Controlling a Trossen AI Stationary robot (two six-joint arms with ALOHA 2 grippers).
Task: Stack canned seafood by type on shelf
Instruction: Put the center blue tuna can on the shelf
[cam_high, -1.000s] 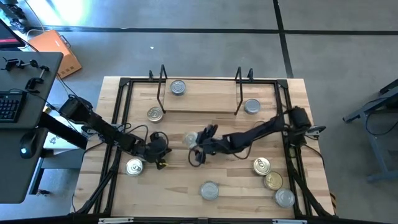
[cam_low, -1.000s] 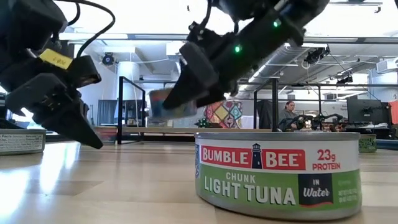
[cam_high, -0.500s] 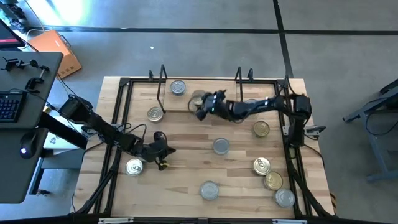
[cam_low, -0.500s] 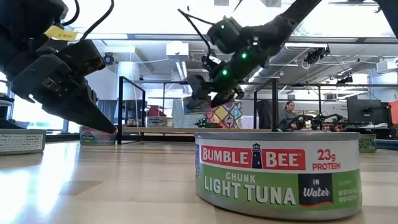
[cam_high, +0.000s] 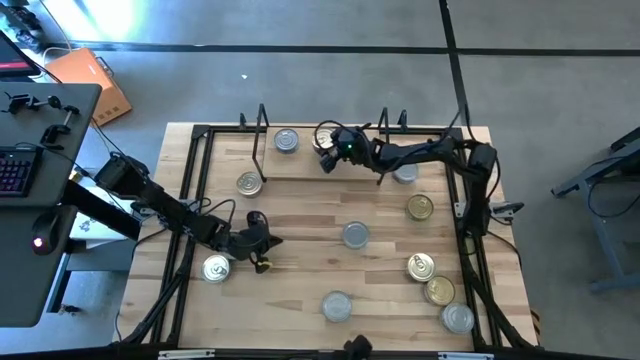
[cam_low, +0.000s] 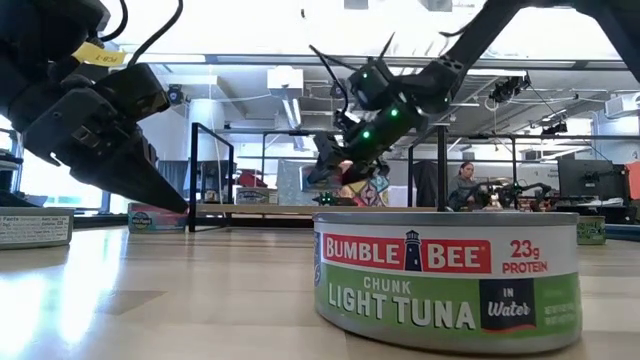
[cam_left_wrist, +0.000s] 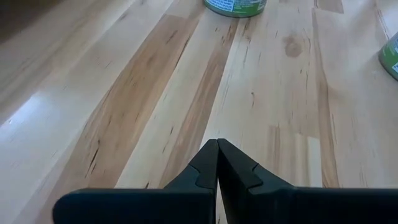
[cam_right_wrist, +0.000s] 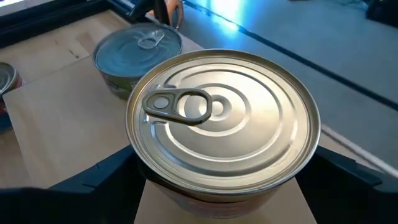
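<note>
A silver-topped tin (cam_right_wrist: 222, 124) is gripped between the widely spread fingers of the right gripper (cam_high: 327, 148), carried above the shelf (cam_high: 320, 172), just beside a tin (cam_high: 286, 141) already standing on the board. The placing step is judged to be in hand; lowering and release are called for next. The left gripper (cam_left_wrist: 217, 163) is pressed together, empty, low over the table (cam_high: 300, 275).
</note>
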